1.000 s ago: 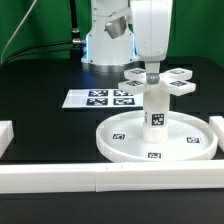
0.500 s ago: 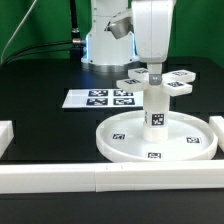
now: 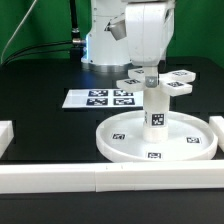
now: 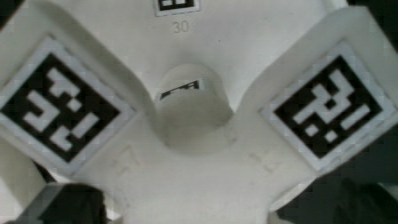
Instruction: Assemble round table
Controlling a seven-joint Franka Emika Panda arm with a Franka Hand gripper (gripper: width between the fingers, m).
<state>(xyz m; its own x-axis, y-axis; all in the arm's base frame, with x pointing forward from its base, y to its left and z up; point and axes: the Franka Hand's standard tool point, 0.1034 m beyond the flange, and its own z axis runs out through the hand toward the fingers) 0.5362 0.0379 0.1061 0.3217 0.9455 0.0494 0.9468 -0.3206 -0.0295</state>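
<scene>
White plastic parts, one of each: a round disc (image 3: 158, 138) lying flat on the black table (image 3: 45, 75), one leg (image 3: 156, 108) upright on its hub, long axis vertical, one cross-shaped piece (image 3: 160, 79) level on top. The gripper (image 3: 149, 76) hangs over the cross's centre with jaws spread wide, holding nothing.

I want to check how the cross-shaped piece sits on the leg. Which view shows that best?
The exterior view: it shows the cross-shaped piece atop the upright leg standing in the round disc. The wrist view shows the piece's centre and marker-tagged arms close up, with only part of the leg and disc below.
</scene>
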